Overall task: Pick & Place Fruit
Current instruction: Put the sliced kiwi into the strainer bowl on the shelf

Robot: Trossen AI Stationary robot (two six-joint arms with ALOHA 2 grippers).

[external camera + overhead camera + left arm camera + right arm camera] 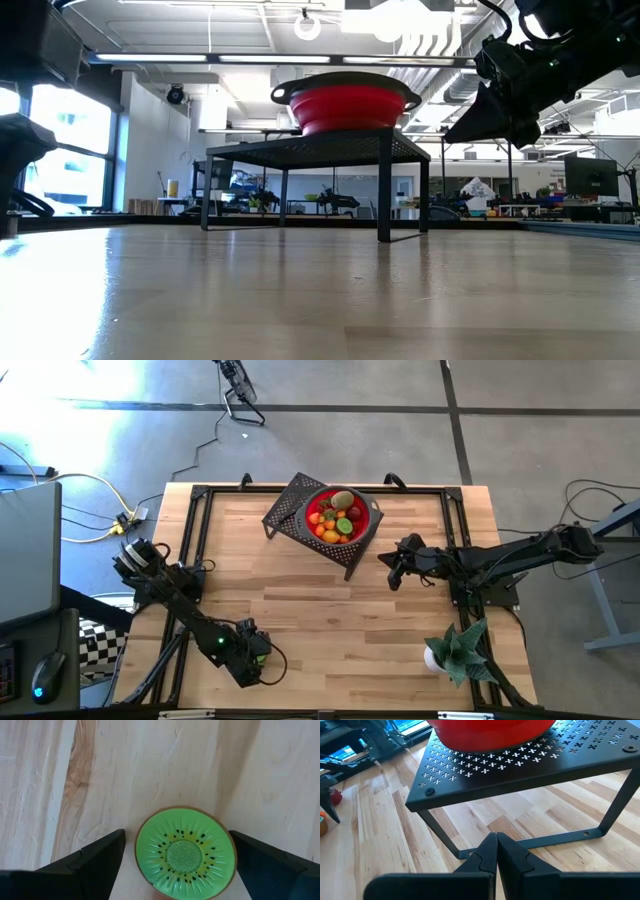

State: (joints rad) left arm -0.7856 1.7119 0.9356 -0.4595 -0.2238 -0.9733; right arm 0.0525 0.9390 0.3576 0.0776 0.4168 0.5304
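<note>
**Left gripper straddling kiwi half, grasp pending**

Left gripper [177, 865] low at the near-left part of the wooden table [330, 610], fingers [90, 862] spread wide, one each side of a kiwi half [185, 852] lying cut face up on the wood. Gap visible on the left side only, right finger close against the rim. Probably the grasp step: keep the kiwi centred between the fingers, close evenly on the rim, avoid pushing it sideways since the flat piece likely slides on smooth wood. Lift straight once held.

Mid-table, far side: red bowl [343, 515] sitting on a black perforated stand [290, 510], already loaded with small fruit [335, 520] in yellow, orange, red, green. Likely drop target; raised rim calls for enough height on approach.

Right gripper [496, 852] hovering just right of the stand, fingers pressed together, holding nothing, waiting. Further right, near corner: spiky green plant [462, 650] in a white pot, not part of the job.
</note>
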